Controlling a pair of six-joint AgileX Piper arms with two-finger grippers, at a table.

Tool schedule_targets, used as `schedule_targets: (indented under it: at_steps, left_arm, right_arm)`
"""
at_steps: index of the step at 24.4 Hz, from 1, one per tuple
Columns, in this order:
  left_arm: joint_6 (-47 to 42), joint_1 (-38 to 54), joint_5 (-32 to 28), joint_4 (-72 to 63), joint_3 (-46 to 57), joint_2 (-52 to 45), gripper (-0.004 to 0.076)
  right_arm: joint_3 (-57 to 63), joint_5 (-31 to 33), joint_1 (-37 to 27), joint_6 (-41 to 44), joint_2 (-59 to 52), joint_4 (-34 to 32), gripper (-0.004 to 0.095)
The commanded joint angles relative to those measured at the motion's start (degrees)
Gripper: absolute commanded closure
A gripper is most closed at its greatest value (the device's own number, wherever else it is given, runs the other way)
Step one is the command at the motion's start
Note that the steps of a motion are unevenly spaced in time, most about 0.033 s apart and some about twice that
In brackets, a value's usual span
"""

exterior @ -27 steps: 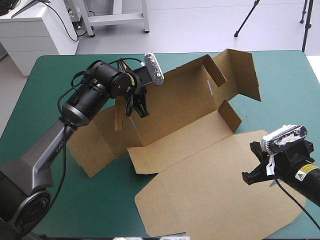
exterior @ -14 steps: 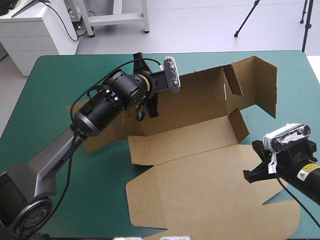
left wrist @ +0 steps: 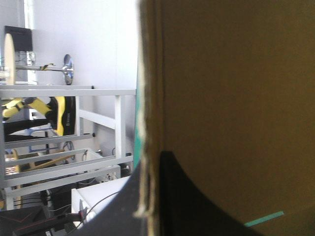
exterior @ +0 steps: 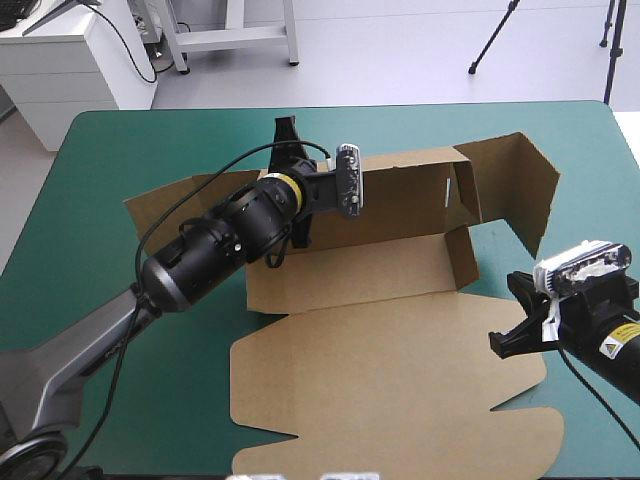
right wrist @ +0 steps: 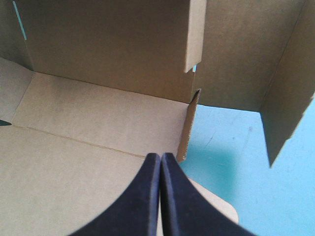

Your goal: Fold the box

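Two arms are seen over the teal-green cover (exterior: pixel 120 150), and the box (exterior: pixel 340 280) is found at the table's middle, half raised. Its long back wall (exterior: pixel 400 200) is stood upright, and the lid panel (exterior: pixel 390 390) is laid flat toward the near edge. The wall's top edge is pinched by the left gripper (exterior: pixel 297 190) near its left end, the board caught between the black fingers (left wrist: pixel 187 201). A short side wall (exterior: pixel 462 258) is raised at the right end, with a large flap (exterior: pixel 515 185) angled out beyond it. The right gripper (right wrist: pixel 161 156) is held closed on nothing, poised above the lid's right edge.
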Motion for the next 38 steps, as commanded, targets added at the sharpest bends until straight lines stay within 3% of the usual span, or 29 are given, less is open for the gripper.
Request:
schedule_targets:
  at_steps: [1, 10, 21, 27, 29, 35, 38]
  left_arm:
    - [-9.5, -1.3, -7.8, 11.1, 7.2, -7.5, 0.0734]
    - [-18.7, -1.3, -20.8, 21.9, 24.3, -13.0, 0.0734]
    - [-26.4, -1.3, -15.6, 24.6, 25.1, -11.7, 0.0734]
    - [-27.2, -1.3, -15.7, 25.1, 25.1, -11.1, 0.0734]
    - [-27.2, -1.3, -15.7, 25.1, 25.1, -11.1, 0.0734]
    - [-27.2, -1.3, -15.3, 25.1, 25.3, -11.1, 0.0734]
    - [-27.2, -1.3, -15.3, 26.1, 26.8, -11.1, 0.0734]
  right_arm:
    - [-2.6, -4.8, -0.4, 0.4, 0.0, 0.3, 0.0931]
    - [-2.7, -6.4, -0.4, 3.4, 0.1, -0.2, 0.093]
    - [-8.5, -6.5, -0.4, 6.0, 6.8, -2.5, 0.093]
    - [-12.9, -5.9, -0.4, 6.3, 11.3, -4.6, 0.0919]
    - [-15.0, -5.0, -0.4, 7.2, 13.1, -5.3, 0.0865]
    - [-21.5, -4.2, -0.4, 9.0, 18.4, -9.4, 0.0492]
    - [-25.0, -4.0, -0.4, 9.0, 21.3, -10.3, 0.0376]
